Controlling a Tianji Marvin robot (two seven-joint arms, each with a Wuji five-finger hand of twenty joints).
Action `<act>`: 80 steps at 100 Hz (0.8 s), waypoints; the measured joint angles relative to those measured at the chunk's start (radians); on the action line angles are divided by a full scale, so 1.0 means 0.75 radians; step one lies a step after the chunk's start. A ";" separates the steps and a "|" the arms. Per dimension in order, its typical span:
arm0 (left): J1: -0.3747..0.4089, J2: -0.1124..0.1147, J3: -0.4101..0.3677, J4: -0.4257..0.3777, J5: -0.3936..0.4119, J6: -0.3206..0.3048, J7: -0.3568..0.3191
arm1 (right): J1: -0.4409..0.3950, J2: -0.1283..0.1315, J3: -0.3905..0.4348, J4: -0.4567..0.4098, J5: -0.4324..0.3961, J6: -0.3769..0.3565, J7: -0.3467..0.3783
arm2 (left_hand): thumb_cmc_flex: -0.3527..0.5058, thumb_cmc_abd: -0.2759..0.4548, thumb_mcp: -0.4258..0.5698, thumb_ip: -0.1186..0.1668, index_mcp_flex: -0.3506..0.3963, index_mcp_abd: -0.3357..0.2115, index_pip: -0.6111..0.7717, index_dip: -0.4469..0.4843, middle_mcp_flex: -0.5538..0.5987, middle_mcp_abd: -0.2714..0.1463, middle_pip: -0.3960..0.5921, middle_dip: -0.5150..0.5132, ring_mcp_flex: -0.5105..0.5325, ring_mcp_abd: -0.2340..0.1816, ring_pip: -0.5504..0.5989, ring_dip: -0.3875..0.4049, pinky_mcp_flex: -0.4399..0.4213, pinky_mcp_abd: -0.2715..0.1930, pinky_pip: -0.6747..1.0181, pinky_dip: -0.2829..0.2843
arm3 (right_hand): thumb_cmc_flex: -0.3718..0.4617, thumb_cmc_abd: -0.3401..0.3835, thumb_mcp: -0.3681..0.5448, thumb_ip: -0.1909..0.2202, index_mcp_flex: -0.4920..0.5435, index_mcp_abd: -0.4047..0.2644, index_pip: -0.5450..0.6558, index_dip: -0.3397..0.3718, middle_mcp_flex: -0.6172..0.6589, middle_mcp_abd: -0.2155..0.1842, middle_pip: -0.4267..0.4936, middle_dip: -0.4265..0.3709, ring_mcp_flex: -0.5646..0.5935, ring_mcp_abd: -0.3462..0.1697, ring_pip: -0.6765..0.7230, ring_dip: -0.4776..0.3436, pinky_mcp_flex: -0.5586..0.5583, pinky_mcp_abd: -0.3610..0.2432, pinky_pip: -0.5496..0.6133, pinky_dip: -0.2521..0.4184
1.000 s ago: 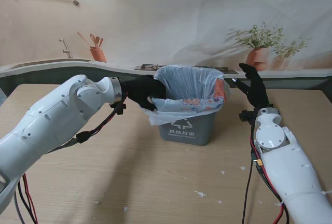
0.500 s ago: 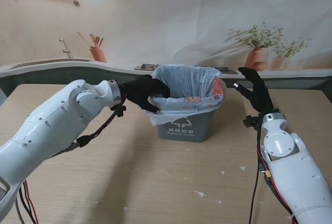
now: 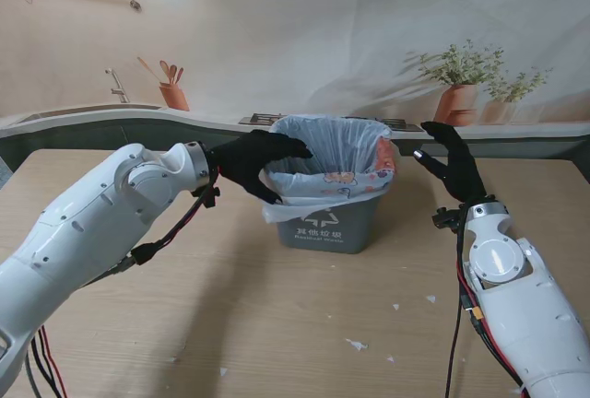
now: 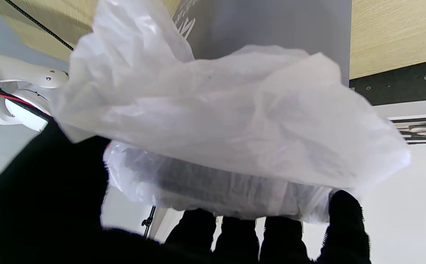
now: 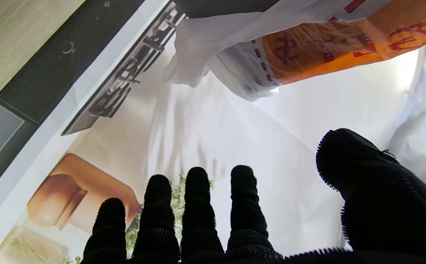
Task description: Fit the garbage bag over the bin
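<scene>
Left hand (image 3: 253, 160) spread at the bin's (image 3: 324, 225) left rim, holding nothing; bag (image 3: 304, 197) hem bunched there. Right hand (image 3: 452, 166) wide, right of bin. Judgement: pinch hem, pull down evenly.

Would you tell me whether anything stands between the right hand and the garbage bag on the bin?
Nothing visible does. The right hand hangs open beside the bin, apart from the garbage bag, with only open air between. The left hand is at the opposite rim.
</scene>
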 measured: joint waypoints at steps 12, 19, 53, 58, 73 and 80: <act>0.012 0.000 -0.020 -0.012 -0.032 0.016 -0.006 | -0.001 0.000 0.000 0.001 -0.001 0.000 -0.007 | -0.035 0.052 -0.050 -0.013 -0.005 0.003 -0.030 -0.015 -0.021 0.018 -0.050 -0.031 -0.004 0.003 -0.064 -0.014 0.000 0.000 -0.034 0.001 | 0.000 0.000 0.000 0.000 0.000 0.000 0.001 0.005 0.000 0.000 0.001 0.000 0.000 0.000 0.000 0.000 0.000 0.000 0.000 0.001; 0.016 -0.001 -0.029 -0.017 -0.050 0.024 -0.008 | -0.003 0.000 0.000 0.001 -0.003 0.001 -0.008 | -0.055 0.067 -0.093 -0.014 -0.007 0.004 -0.045 -0.027 -0.022 0.026 -0.068 -0.037 -0.017 0.004 -0.097 -0.016 0.000 0.000 -0.054 0.001 | 0.000 0.000 0.000 0.000 0.000 0.000 0.001 0.010 0.000 0.000 0.001 0.000 0.000 0.000 0.000 0.000 0.000 0.000 0.000 0.001; 0.047 -0.009 -0.084 -0.046 -0.077 0.049 0.025 | -0.008 0.001 0.001 0.002 -0.022 -0.006 -0.005 | -0.009 0.261 -0.431 -0.015 -0.007 0.017 -0.047 -0.041 -0.036 0.024 -0.103 -0.067 -0.034 0.007 -0.185 -0.033 -0.001 -0.030 -0.123 0.013 | 0.000 0.000 0.008 0.000 0.000 0.000 0.007 0.012 0.000 0.000 0.001 0.000 0.000 0.000 0.000 0.000 0.000 0.000 0.000 0.011; 0.052 -0.012 -0.091 -0.051 -0.076 0.056 0.037 | -0.009 0.002 0.001 0.002 -0.023 -0.009 -0.004 | 0.007 0.312 -0.503 -0.015 -0.007 0.021 -0.047 -0.041 -0.036 0.023 -0.103 -0.053 -0.034 0.007 -0.185 -0.033 -0.001 -0.030 -0.123 0.015 | 0.000 0.000 0.008 0.000 0.000 0.000 0.009 0.012 0.000 0.000 0.001 0.000 0.002 0.000 0.003 0.000 0.000 0.000 0.000 0.011; 0.085 -0.026 -0.142 -0.071 -0.080 0.098 0.081 | -0.016 0.006 0.003 -0.005 -0.019 -0.017 0.015 | 0.035 0.424 -0.513 -0.003 -0.007 0.031 -0.030 -0.037 -0.036 0.022 -0.080 -0.036 -0.034 0.006 -0.185 -0.029 -0.001 -0.031 -0.123 0.028 | 0.000 0.000 0.018 0.000 0.000 0.000 0.016 0.012 0.000 0.000 0.016 0.000 0.017 0.000 0.014 0.000 0.000 0.000 0.000 0.012; 0.125 -0.035 -0.199 -0.104 -0.099 0.132 0.091 | -0.033 0.011 0.011 -0.029 -0.030 -0.026 0.033 | 0.057 0.436 -0.523 0.002 -0.007 0.046 0.006 -0.012 -0.035 0.021 -0.037 -0.022 -0.034 0.006 -0.171 -0.014 -0.001 -0.031 -0.123 0.029 | 0.000 0.000 0.018 0.000 0.000 0.000 0.020 0.013 0.000 0.001 0.017 0.003 0.017 0.000 0.014 0.000 0.000 0.000 0.000 0.013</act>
